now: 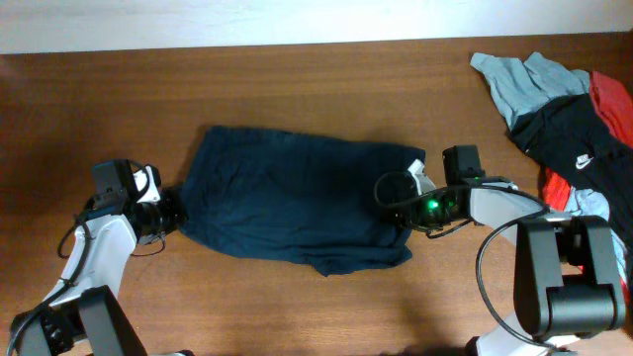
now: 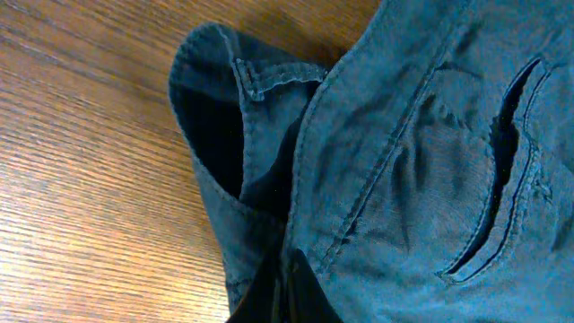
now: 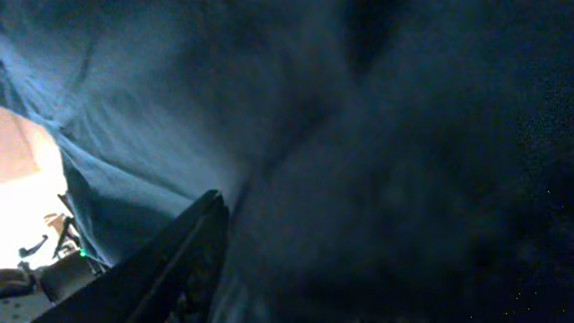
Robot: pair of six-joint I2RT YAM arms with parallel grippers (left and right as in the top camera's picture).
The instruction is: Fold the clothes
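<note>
The shorts are lying spread flat, well apart from the heap of garments, seemingly folded once at most, so most folding is remaining. The right gripper is meeting the edge nearer that heap and the left gripper the farther edge. Whether either pincer is clamping cloth, I cannot tell.

A brown wooden table with a fine grain ran across the whole view, and a pale white strip bordered its far edge. At the table's far right corner lay a loose heap of garments: a grey garment spread at the top, a black garment with a white logo draped over the middle, and a red garment showing just beside it at the edge.
</note>
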